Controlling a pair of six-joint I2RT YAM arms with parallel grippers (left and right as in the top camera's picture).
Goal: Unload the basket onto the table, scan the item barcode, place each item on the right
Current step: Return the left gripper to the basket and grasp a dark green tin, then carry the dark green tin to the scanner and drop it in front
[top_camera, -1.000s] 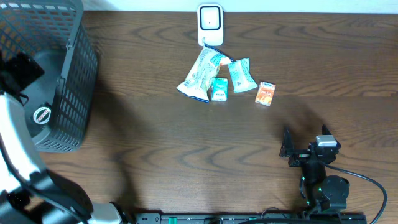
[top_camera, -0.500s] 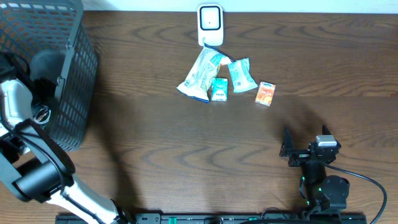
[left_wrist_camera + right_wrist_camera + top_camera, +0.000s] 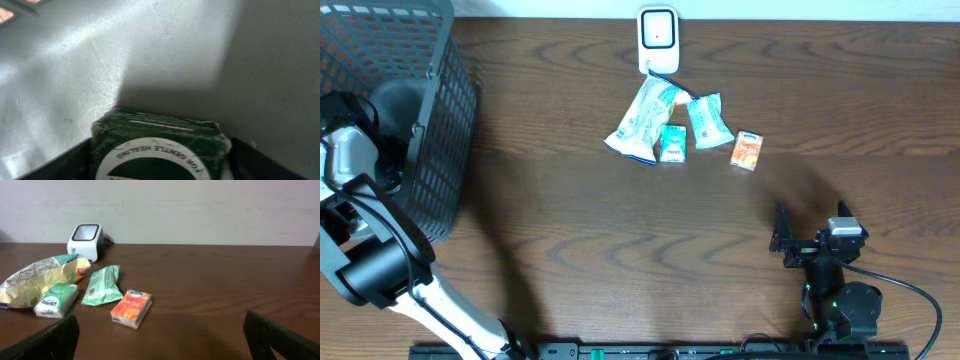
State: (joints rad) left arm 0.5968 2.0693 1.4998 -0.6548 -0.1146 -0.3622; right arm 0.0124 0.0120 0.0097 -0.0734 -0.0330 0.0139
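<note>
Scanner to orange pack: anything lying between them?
The green packet lies between the scanner and the orange pack, clearest in the right wrist view.

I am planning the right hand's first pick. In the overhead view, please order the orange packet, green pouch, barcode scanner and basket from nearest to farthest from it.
From the right hand:
1. Orange packet, right end of the group.
2. Green pouch, left of it.
3. Barcode scanner, at the table's far edge.
4. Basket, far left.
</note>
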